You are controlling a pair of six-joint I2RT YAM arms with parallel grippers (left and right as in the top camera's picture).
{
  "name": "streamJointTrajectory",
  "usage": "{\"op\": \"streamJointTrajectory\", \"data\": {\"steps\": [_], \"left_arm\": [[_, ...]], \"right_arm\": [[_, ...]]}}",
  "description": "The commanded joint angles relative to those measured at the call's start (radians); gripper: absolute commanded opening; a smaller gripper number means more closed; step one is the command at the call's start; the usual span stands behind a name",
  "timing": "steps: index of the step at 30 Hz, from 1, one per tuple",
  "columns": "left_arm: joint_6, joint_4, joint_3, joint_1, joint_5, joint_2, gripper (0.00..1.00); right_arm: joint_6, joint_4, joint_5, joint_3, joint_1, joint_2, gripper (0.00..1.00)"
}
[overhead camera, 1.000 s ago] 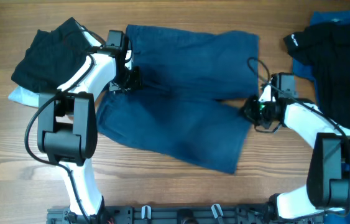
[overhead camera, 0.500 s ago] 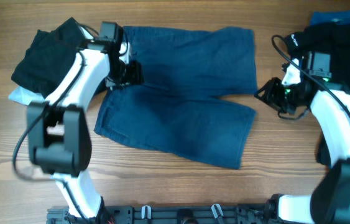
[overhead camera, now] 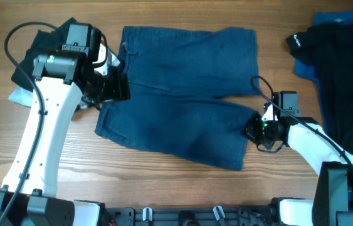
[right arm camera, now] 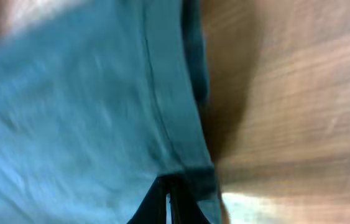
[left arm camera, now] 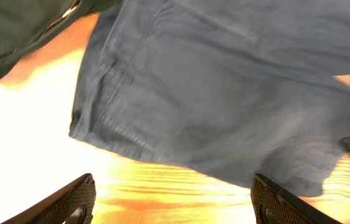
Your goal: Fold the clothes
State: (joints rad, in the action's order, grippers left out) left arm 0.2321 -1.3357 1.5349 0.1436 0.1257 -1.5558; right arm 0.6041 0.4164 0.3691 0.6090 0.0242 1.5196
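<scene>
The dark blue shorts [overhead camera: 189, 81] lie flat in the middle of the wooden table, one leg toward the back and one toward the front. My left gripper [overhead camera: 112, 88] is at the shorts' left edge. In the left wrist view its fingers [left arm camera: 171, 199] are wide open and empty over bare wood, with the shorts [left arm camera: 224, 93] just beyond them. My right gripper [overhead camera: 253, 129] is at the right hem of the front leg. In the right wrist view its fingers [right arm camera: 168, 196] are pinched together on the hem of the shorts [right arm camera: 69, 112].
A black bundle with white lining [overhead camera: 44, 53] lies at the far left, behind my left arm, and shows in the left wrist view [left arm camera: 13, 31]. A black top with a white logo [overhead camera: 345, 56] lies on blue cloth [overhead camera: 305, 66] at the right edge.
My right gripper swung up to the right, then came back down to the front leg's right hem. My left arm rose and drew back leftward off the waistband area.
</scene>
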Motion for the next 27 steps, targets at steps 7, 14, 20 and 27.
{"op": "streamJointTrajectory", "data": {"steps": [7,14,20,27], "left_arm": [[0.046,0.051,-0.243,-0.063,-0.018,-0.005,0.85],[0.096,0.14,-0.394,-0.064,-0.006,-0.005,0.84],[0.109,0.214,-0.509,-0.063,0.049,-0.005,0.89],[0.144,0.519,-0.747,-0.064,0.039,-0.014,0.77]], "right_arm": [[0.076,-0.079,-0.229,0.127,0.133,0.218,0.04],[-0.219,0.159,0.116,0.266,0.195,0.138,0.05],[-0.272,0.351,0.156,0.266,0.195,-0.054,0.29],[-0.29,0.578,0.156,0.262,0.195,-0.135,0.49]]}}
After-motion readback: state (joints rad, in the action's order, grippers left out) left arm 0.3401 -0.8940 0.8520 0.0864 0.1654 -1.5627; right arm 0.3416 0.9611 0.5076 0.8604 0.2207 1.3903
